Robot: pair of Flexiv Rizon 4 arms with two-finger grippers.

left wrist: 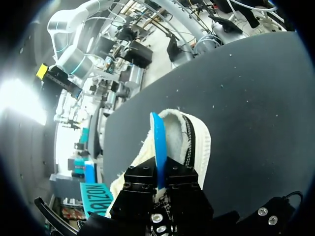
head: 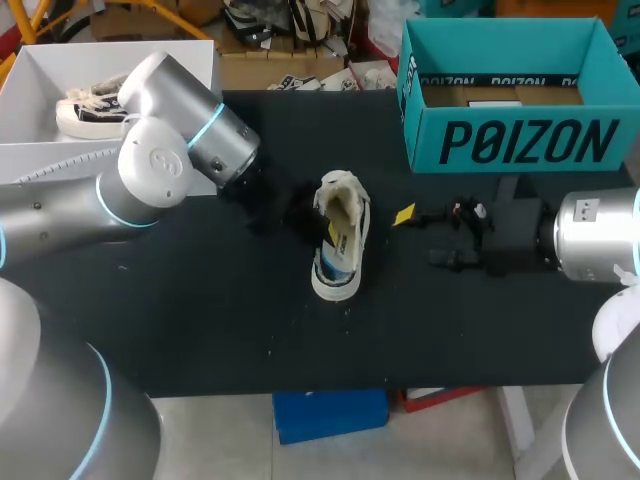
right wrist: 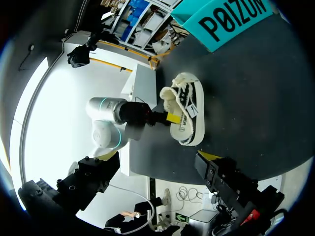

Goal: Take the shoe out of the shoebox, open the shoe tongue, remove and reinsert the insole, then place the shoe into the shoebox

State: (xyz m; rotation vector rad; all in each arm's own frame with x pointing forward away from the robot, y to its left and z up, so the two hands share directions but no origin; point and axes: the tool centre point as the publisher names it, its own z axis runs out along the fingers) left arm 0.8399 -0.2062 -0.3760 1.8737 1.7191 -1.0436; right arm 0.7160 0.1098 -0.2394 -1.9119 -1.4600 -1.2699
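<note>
Left gripper (left wrist: 160, 182), nearest its wrist camera, shows two black finger blocks pressed together from both sides on the blue insole (left wrist: 157, 142). The claw is thus clamped on the insole. This insole stands edge-on, rising from the opening of the shoe (left wrist: 197, 142) just ahead of the fingers. The yellow tips are hidden in that view. One yellow tip shows in the right wrist view, at the shoe's opening.

Head view: the cream shoe (head: 342, 240), with dark stitched lines, rests on the black table (head: 200, 330) near its middle. It is outside the shoebox (head: 510, 95) and well apart from it. The left gripper (head: 293, 212) meets the shoe on its left side, and the left arm (head: 150, 165) comes in from that side.

The right gripper (head: 425, 237) hangs just to the right of the shoe, not touching it. Its fingers are spread wide and hold nothing. In its own view the right gripper (right wrist: 160, 156) faces the shoe (right wrist: 184, 115) across bare table.

The teal shoebox stands open on the far right part of the table, behind the right gripper. Brown card is visible inside it.
</note>
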